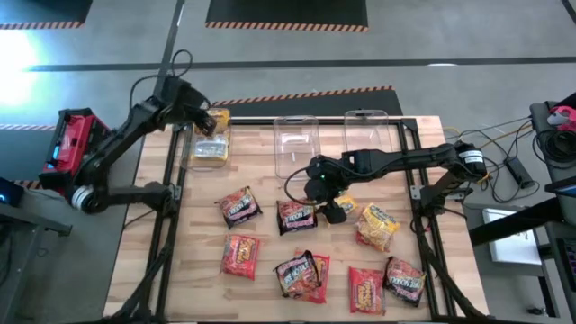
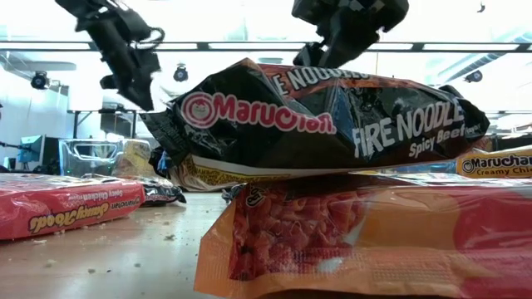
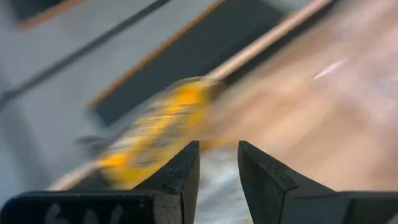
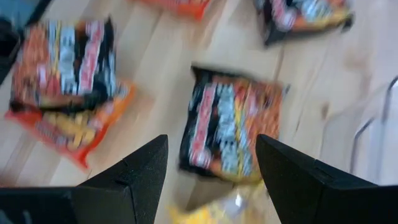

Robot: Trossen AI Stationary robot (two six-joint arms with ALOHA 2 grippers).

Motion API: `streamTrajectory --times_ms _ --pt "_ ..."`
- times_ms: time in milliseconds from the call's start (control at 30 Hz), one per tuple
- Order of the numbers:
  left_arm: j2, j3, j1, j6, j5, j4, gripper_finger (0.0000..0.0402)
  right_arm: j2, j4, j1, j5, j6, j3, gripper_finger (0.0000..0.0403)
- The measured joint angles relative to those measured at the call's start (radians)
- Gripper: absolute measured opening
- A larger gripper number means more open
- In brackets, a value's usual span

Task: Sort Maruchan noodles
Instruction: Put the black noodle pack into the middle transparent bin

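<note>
Black-wrapped packet (image 4: 230, 127) lies flat on the table's (image 1: 202, 261) middle, right below my open right gripper (image 4: 211, 165). Descend centred, straddle one crinkled edge. Left gripper (image 3: 217, 168), jaws slightly parted, holding a packet, near the left bin (image 1: 209, 151).

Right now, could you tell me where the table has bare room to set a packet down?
The wooden table is bare along its left edge, below the left bin and left of the red packet. The middle bin looks empty. It is crowded from the centre rightward, around the right gripper.
</note>
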State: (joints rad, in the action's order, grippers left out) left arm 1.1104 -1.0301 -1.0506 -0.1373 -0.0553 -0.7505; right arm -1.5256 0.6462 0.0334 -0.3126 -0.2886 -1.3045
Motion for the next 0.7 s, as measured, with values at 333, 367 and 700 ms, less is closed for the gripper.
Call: streamTrajectory --times_ms 333,367,700 --pt "-0.337 0.378 0.368 0.286 -0.119 0.338 0.0091 0.0 -0.04 -0.003 -0.001 0.395 -0.001 0.0231" --pt "-0.358 0.414 0.422 0.314 -0.116 0.397 0.0091 0.0 -0.025 -0.005 -0.001 0.416 -0.001 0.0231" --pt "-0.326 0.485 0.938 0.446 0.213 0.623 0.0091 0.0 0.008 -0.022 0.005 0.762 -0.001 0.0231"
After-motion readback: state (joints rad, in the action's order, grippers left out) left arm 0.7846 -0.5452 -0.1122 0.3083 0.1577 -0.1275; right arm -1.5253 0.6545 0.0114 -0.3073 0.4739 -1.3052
